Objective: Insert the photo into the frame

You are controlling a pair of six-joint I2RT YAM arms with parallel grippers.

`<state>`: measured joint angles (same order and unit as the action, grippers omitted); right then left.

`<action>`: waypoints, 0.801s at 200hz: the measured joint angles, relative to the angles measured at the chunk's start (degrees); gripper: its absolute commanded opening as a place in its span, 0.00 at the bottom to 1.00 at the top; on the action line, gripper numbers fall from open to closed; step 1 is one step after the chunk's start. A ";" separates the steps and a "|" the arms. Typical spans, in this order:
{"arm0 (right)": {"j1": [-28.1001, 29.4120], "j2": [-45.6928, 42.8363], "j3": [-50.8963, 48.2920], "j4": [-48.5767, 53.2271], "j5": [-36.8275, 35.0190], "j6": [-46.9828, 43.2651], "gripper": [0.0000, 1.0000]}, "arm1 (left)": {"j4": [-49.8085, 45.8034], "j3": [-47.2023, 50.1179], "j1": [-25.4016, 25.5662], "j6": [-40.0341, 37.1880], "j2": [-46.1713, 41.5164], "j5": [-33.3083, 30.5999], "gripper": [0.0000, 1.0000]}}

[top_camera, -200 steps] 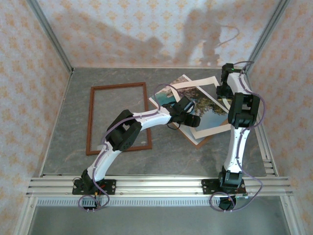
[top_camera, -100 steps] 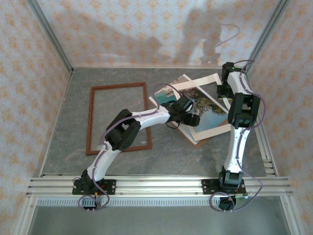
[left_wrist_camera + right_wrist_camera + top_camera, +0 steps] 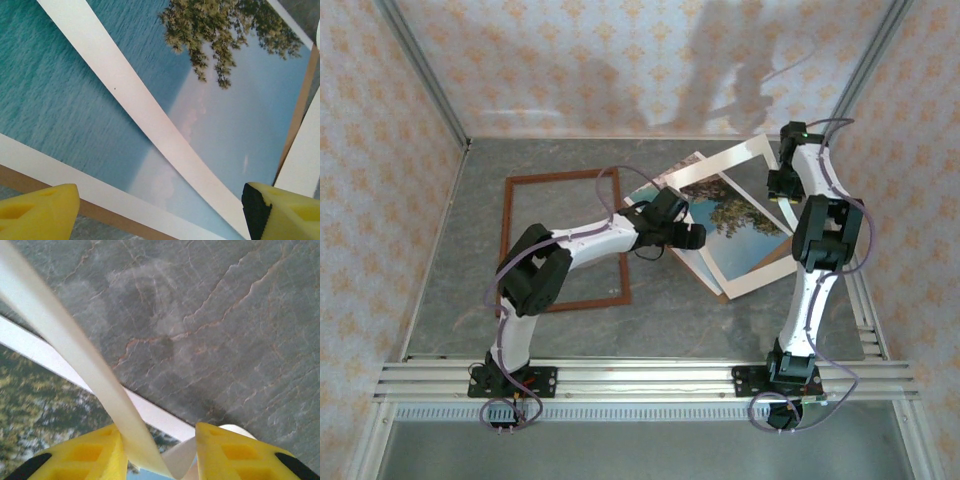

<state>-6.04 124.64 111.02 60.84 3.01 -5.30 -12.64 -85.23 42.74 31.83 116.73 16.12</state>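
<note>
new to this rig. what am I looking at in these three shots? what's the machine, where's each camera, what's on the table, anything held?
Two small robot arms are bolted at the table's near edge. Each ends in a two-finger gripper with yellow pads. The wide picture comes from a fixed camera above and behind them. The two close-ups come from a camera on each wrist.

On the grey table lies an empty reddish-brown frame. Beside it, toward the right arm, is a seaside photo with a brown board under it.

The left gripper hovers open over the photo. The right gripper pinches a separate cream mat at the far corner, holding that edge up off the table.
</note>
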 measured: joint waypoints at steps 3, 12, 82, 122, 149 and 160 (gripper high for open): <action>0.00 -0.37 -0.33 0.02 0.11 0.20 0.38 | 0.35 0.15 0.00 0.37 0.00 0.13 0.85; 0.00 -1.44 -1.29 0.02 0.66 0.44 0.38 | 1.22 0.55 0.00 1.38 0.07 0.39 0.85; 0.00 -7.69 -6.25 -0.22 2.58 2.19 0.37 | 6.12 0.35 -0.11 6.58 4.02 0.94 0.83; 0.00 -7.82 -7.23 -1.14 3.04 2.51 0.36 | 6.47 -0.98 -0.85 7.76 6.97 -0.24 0.82; -0.37 -7.82 -9.73 -3.37 3.43 3.69 0.48 | 6.38 -1.07 -0.92 7.13 6.97 -1.86 0.82; -0.96 -7.76 -10.67 -4.50 4.02 4.85 0.53 | 6.10 -1.07 -1.05 6.58 6.95 -2.32 0.82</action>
<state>-7.01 116.88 100.36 56.34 7.03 -0.45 -6.55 -86.30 41.69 38.41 123.68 13.80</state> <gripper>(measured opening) 0.482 0.821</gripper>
